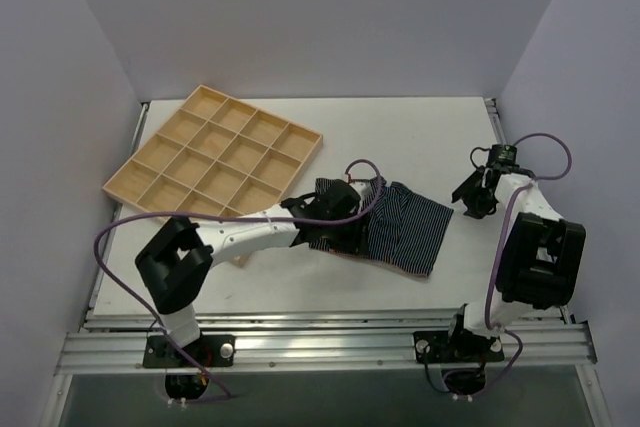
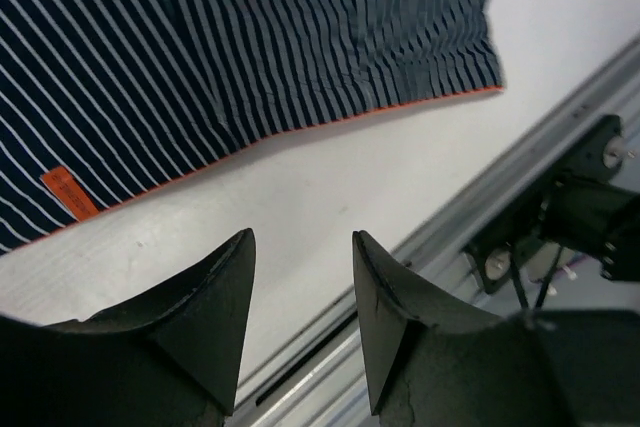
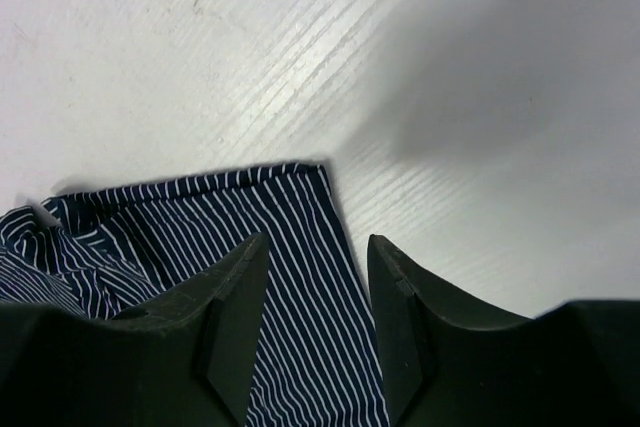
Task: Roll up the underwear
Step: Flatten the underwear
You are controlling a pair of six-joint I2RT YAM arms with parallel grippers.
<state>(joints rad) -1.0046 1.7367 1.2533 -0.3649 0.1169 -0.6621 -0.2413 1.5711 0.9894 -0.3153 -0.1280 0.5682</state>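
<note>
2 yam arms, 1 livery: the left arm point(image 1: 245, 237) and the right arm point(image 1: 522, 197) pair smooth white links with bulky black joint housings, each rising from a black base. the left purple cable point(image 1: 104, 247) runs as a thin loop along one arm, and the right purple cable point(image 1: 552, 144) arcs beside the other. the left gripper point(image 2: 300, 247) and the right gripper point(image 3: 317, 252) each carry 2 matte black, wedge-shaped fingers that taper to blunt tips, their surfaces faintly scuffed.
</note>
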